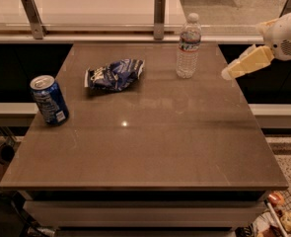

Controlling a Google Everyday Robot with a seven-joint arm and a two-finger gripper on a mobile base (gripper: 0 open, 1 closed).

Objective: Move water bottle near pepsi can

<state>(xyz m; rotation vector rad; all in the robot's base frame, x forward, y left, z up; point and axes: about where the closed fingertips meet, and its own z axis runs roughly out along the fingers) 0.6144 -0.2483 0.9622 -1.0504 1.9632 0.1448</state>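
Observation:
The water bottle [188,46] is clear and ribbed with a white cap. It stands upright at the far right of the brown table [150,147]. The pepsi can [49,99] is blue with a silver top and stands upright near the table's left edge. My gripper [230,72] is pale yellow and reaches in from the right on a white arm [285,33]. It hangs over the table's right edge, to the right of the bottle and apart from it, about level with the bottle's lower half. It holds nothing.
A crumpled blue-and-white snack bag [114,74] lies between the can and the bottle, toward the back. A light counter with metal posts [159,10] runs behind the table. Clutter sits on the floor at the lower right [278,216].

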